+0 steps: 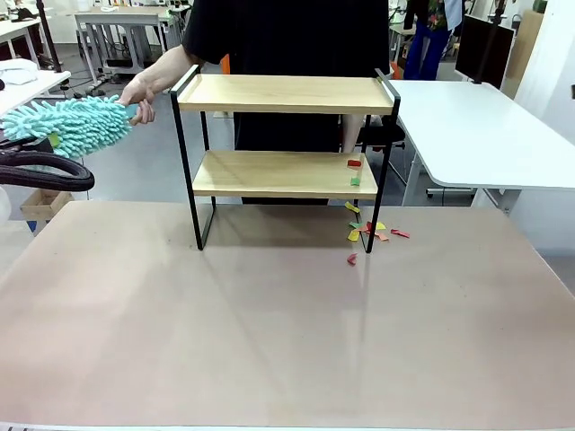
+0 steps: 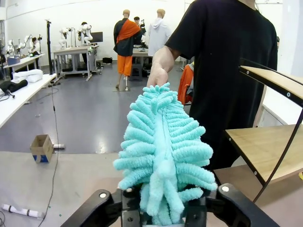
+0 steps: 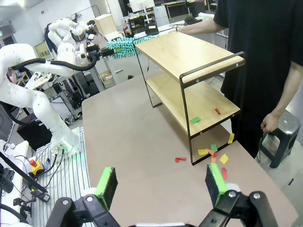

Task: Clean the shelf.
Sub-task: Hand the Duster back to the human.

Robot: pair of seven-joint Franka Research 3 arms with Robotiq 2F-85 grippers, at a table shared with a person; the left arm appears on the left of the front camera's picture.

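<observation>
The two-tier shelf of light wooden boards in a thin black metal frame (image 1: 286, 153) is standing at the far middle of the brown table (image 1: 269, 323), its raised end rails at 9 and 3 o'clock. Small red, green and yellow paper scraps (image 1: 367, 231) are lying on the tabletop at the shelf's 5 o'clock foot, and two more scraps (image 1: 354, 171) are lying at the 3 o'clock end of the lower board. A fluffy turquoise microfibre duster (image 1: 74, 124) is reaching in at 9 o'clock of the shelf, level with the upper board and just short of its end rail. The left gripper (image 2: 161, 208) is sitting at the near end of the duster, with the fibres lying between its black fingers (image 2: 102, 208); the fibres are hiding the pads, so whether the jaws are pinching it cannot be told. The person's hand (image 1: 139, 94) is gripping the far end of the duster, beside the shelf's 9 o'clock rail. The right gripper (image 3: 161, 184) is hovering above the table, well apart from the shelf, which is lying at its 12 o'clock; its jaws are spread wide, green pads (image 3: 106, 187) facing each other with nothing between.
</observation>
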